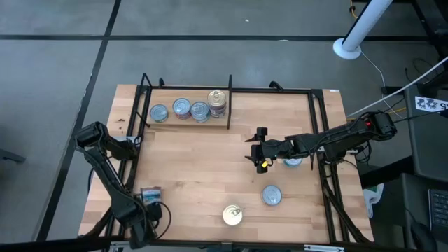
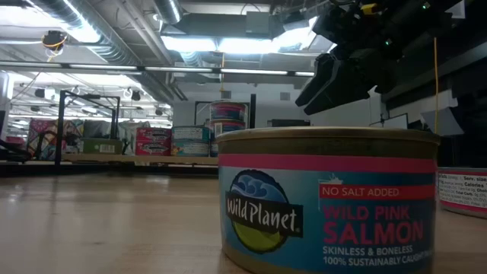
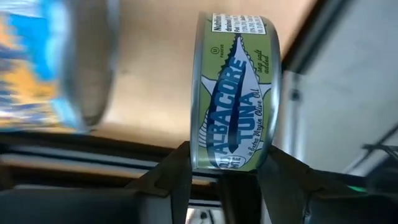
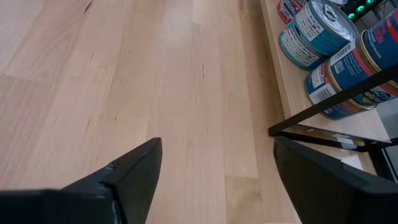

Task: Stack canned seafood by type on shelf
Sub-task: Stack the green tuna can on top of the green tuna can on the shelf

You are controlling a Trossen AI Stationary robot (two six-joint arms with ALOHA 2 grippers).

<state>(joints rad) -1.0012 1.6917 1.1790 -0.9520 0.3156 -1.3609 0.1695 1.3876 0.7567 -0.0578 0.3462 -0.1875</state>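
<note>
The left gripper (image 3: 227, 177) is clamped on a flat round green-labelled albacore tuna tin (image 3: 236, 93), held on edge at the near left corner of the light wooden table top (image 1: 203, 168). Ahead of the right gripper (image 1: 257, 147), whose fingers stand wide apart and empty above mid-table, nothing is held; just behind it lies a silver-blue-topped tin (image 1: 292, 161), with another silver-blue tin (image 1: 271, 194) and a gold-topped tin (image 1: 232, 215) nearer the front edge. Farthest off, tins, mostly stacked, stand ranged beside the black divider bar (image 1: 229, 101), so sorting appears roughly half done, with five yet unplaced.
</note>
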